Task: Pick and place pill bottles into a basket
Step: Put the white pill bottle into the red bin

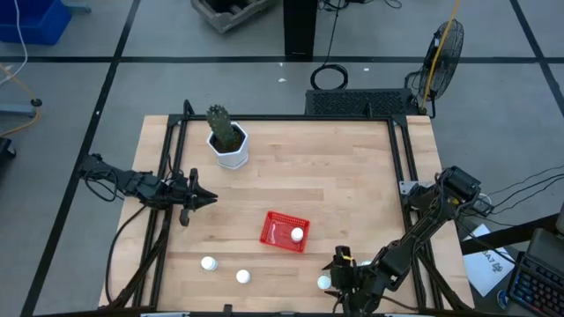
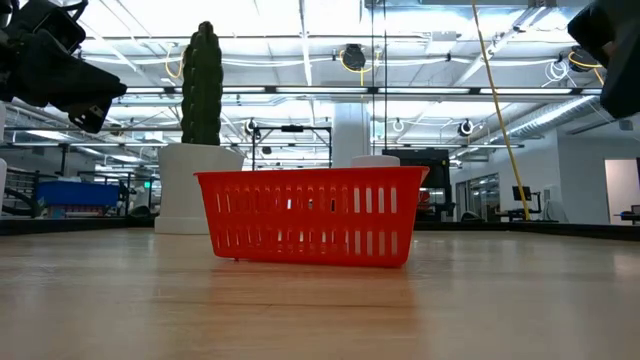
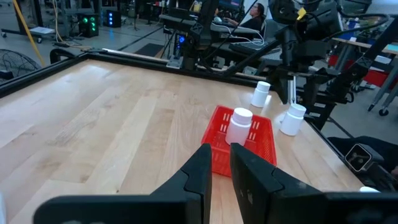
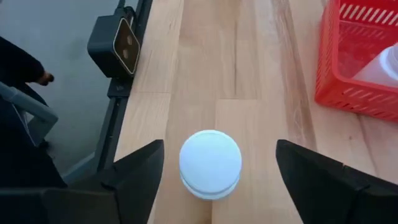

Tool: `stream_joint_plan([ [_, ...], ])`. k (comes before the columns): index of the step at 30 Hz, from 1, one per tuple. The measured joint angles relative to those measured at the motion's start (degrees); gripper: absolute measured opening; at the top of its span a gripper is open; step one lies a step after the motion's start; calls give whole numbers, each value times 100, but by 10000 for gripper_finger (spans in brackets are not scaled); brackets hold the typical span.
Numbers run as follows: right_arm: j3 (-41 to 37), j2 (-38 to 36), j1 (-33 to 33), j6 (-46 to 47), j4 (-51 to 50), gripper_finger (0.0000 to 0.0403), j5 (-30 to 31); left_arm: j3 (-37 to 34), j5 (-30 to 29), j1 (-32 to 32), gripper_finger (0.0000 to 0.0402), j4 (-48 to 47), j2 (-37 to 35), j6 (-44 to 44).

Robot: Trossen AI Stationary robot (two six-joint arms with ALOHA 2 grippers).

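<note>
The red basket (image 1: 285,231) stands at the table's middle near part, with one white pill bottle (image 1: 297,235) upright inside; the basket also shows in the low view (image 2: 310,215). Two more bottles (image 1: 208,262) (image 1: 242,276) stand near the front edge. My right gripper (image 4: 216,158) is open just above the front edge, its fingers on either side of another upright bottle (image 4: 210,163) without touching it. My left gripper (image 3: 221,171) is slightly open and empty, hovering left of the basket (image 3: 239,146).
A white hexagonal pot with a green cactus (image 1: 229,145) stands at the far left of the table. A black frame runs along the table's edges (image 1: 401,158). Bare wood lies between the pot and the basket and across the table's right half.
</note>
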Motion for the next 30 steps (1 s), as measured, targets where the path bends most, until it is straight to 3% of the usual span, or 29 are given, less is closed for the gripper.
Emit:
stream_joint_plan([
  [7, -147, 123, -55, -46, 524, 289, -9, 0, 1, -1, 63, -1, 0, 0],
  [19, -162, 247, -90, 41, 519, 260, -180, 0, 0, -2, 63, -2, -2, 0],
  [30, -162, 247, -88, 20, 503, 150, -207, 0, 0, -1, 63, -2, -2, 0],
])
